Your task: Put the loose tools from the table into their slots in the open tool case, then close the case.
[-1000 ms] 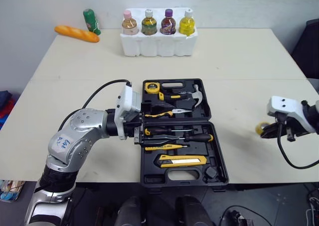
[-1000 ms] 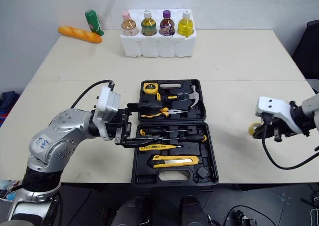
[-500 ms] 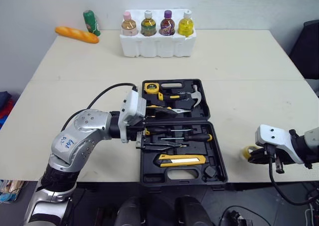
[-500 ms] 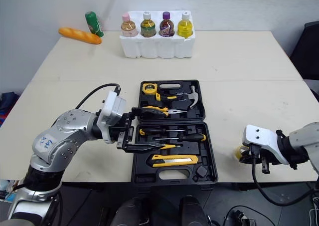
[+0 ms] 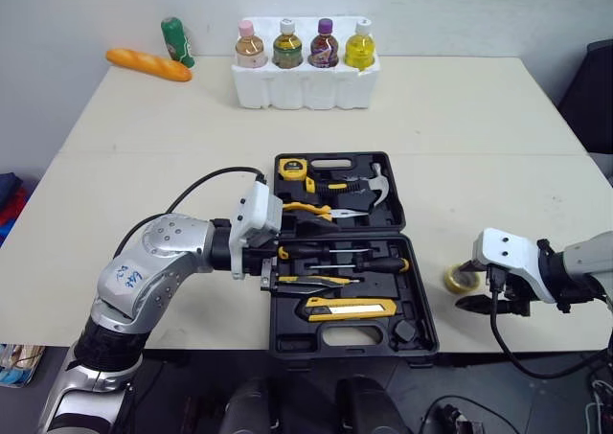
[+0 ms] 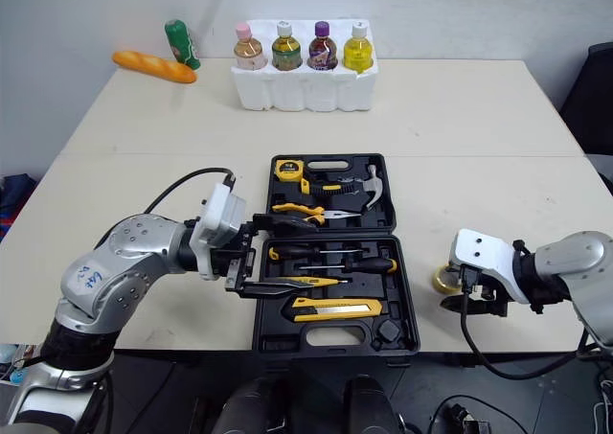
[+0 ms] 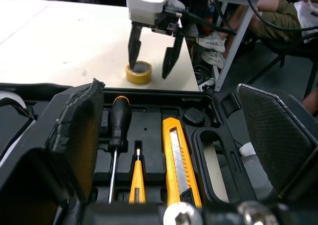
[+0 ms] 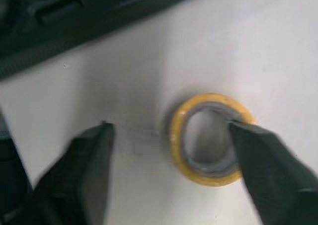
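The black tool case (image 5: pixel 330 338) lies open in the middle of the table, with a tape measure (image 5: pixel 292 168), hammer (image 5: pixel 372 185), pliers, screwdrivers (image 5: pixel 340 264) and a yellow utility knife (image 5: pixel 350 308) in its slots. A yellow tape roll (image 5: pixel 456 280) lies flat on the table to the right of the case, near the front edge. My right gripper (image 5: pixel 470 284) stands open over it, one fingertip touching the roll (image 8: pixel 208 175). My left gripper (image 6: pixel 283 255) hovers open over the case's left edge, holding nothing.
A white foam holder (image 5: pixel 305 81) with several bottles stands at the back. A bread loaf (image 5: pixel 148 65) and a green can (image 5: pixel 176 41) lie at the back left. In the left wrist view a seated person's legs (image 7: pixel 271 14) show beyond the table edge.
My right arm carried the tape roll left toward the case, lowered it to the table, and its fingers opened. My left gripper shifted slightly over the case's left edge.
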`<state>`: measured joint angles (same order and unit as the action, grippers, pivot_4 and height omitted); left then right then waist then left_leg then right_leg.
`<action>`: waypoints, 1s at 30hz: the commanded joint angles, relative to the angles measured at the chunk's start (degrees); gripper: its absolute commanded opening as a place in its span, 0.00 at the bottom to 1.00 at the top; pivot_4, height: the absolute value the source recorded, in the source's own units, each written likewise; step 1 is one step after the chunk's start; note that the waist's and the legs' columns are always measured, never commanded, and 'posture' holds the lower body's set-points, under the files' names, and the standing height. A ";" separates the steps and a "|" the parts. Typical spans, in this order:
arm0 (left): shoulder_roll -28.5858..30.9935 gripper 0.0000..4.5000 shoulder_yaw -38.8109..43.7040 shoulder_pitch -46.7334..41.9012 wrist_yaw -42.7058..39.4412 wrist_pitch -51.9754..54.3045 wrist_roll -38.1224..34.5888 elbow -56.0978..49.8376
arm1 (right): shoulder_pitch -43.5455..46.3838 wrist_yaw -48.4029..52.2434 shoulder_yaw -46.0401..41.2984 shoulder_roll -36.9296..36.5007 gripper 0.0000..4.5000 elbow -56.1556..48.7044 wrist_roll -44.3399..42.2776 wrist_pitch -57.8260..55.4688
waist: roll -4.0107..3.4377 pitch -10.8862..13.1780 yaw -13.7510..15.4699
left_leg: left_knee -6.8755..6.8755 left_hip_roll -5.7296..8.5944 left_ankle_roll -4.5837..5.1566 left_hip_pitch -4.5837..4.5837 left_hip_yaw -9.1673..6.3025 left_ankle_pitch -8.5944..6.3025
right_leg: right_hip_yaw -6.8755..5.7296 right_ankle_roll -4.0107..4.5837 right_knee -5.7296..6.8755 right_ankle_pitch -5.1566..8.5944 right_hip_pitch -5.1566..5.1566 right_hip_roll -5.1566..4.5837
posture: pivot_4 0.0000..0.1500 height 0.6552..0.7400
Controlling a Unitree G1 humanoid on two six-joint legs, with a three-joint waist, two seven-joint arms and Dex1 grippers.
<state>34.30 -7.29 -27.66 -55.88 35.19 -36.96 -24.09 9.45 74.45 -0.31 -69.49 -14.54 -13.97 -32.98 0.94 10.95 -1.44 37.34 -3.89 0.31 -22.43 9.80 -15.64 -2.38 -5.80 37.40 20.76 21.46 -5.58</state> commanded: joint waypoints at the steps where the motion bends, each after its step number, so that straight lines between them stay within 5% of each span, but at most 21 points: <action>1: 0.50 1.00 0.59 -0.09 -0.19 0.36 -0.82 -2.50 | -0.55 5.05 -4.48 -5.01 0.94 -3.16 -3.65 -1.38 | 0.01 0.01 -0.03 | -0.02 0.00 0.01 0.00 0.00 0.00 | 0.01 0.00 0.00 0.00 0.00 0.00 | 1.00 1.00; 10: 1.06 1.00 2.32 0.78 -0.90 -1.22 -0.66 -2.08 | -2.93 6.47 -7.62 -11.01 0.94 -5.88 -3.53 -0.85 | 0.03 0.02 -0.20 | -0.05 -0.07 0.00 0.02 0.00 -0.01 | 0.07 0.05 -0.03 0.03 -0.01 0.01 | 1.00 1.00; 30: 1.11 1.00 1.84 0.65 0.71 -1.87 0.99 -3.40 | 14.53 7.81 15.64 -4.57 0.94 0.08 10.76 5.02 | 0.03 0.02 -0.17 | 0.00 -0.05 -0.01 0.01 0.03 -0.01 | 0.06 0.06 0.01 0.03 0.03 -0.01 | 1.00 1.00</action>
<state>34.93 -6.16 -26.85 -55.22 33.76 -35.86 -24.83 23.43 81.38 15.35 -74.09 -14.54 -4.30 -28.55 0.98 10.96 -1.61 37.34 -3.93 0.30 -22.41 9.83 -15.65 -2.32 -5.74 37.41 20.80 21.50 -5.60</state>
